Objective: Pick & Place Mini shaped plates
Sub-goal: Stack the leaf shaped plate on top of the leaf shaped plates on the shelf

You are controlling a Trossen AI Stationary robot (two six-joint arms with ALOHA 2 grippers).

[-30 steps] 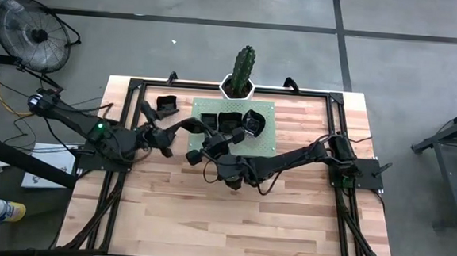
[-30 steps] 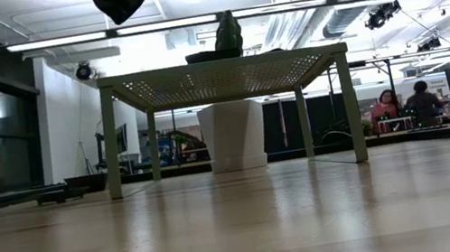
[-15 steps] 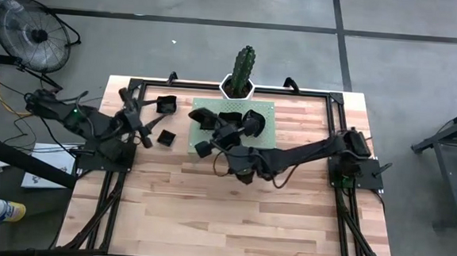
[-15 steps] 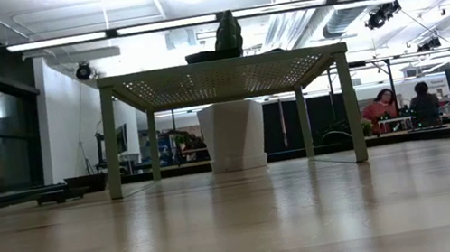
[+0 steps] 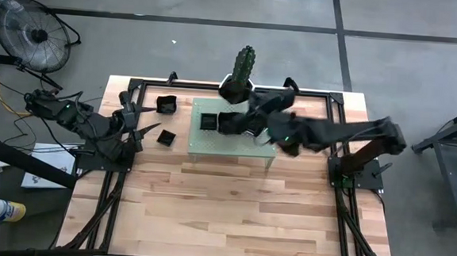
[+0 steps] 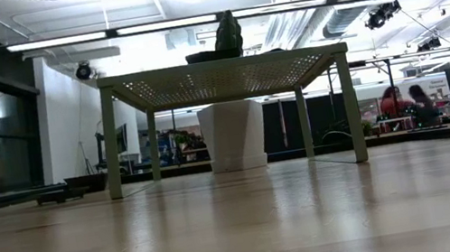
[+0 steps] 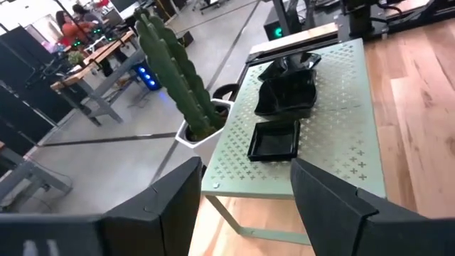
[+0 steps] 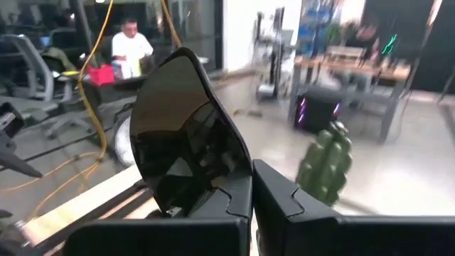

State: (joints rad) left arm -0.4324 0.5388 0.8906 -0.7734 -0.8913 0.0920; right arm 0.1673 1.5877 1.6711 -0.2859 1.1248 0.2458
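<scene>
My right gripper (image 8: 245, 192) pinches a light, rigid, slippery glossy plate (image 8: 186, 131) by its rim, cactus (image 8: 325, 162) at three o'clock.

The worktop's (image 5: 231, 215) whole near half lies open. Along the far edge the green stand (image 5: 261, 148) and cactus (image 5: 243, 64) block passage — two plates (image 5: 166, 120) crowd its far-left corner.

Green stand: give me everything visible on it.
The pale green stand is a small perforated metal table on four thin legs, standing upright at the back of the wooden table, just in front of the potted cactus. A square black plate and two other black plates sit on top. The right pincer is above it.
</scene>
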